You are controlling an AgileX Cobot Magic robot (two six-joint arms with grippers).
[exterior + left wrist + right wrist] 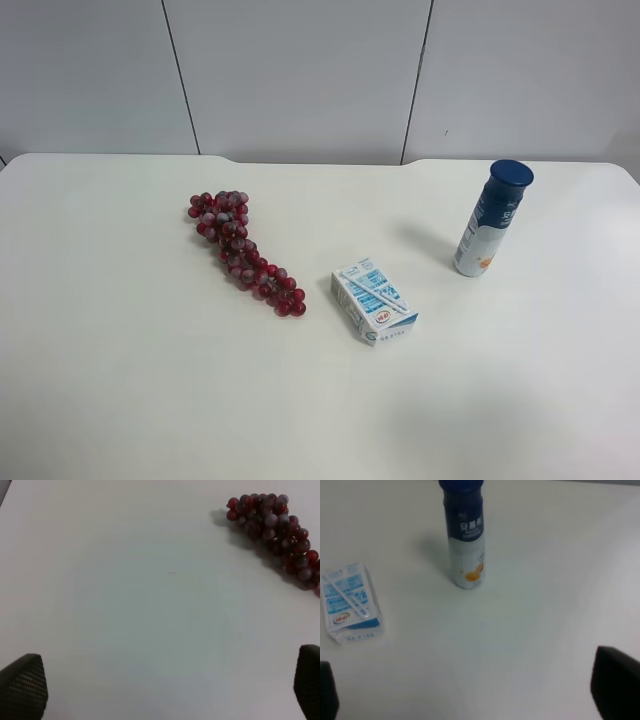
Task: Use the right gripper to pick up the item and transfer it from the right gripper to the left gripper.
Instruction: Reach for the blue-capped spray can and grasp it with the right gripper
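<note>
The white surface [120, 400] carries a grape bunch [245, 252] left of centre in the high view, the upright bottle [492, 218] at the upper right, and a small carton [374, 301] lying between them, apart from both. Your right fingers [617, 682] and left fingers [22, 685] are spread wide and hold nothing. I'd bring the right pair level around the bottle's white body, clear of the carton, and close squarely so it doesn't tip.

Bottle [465, 535] cap cut off in right wrist view; grape bunch [272, 530] end cropped.
</note>
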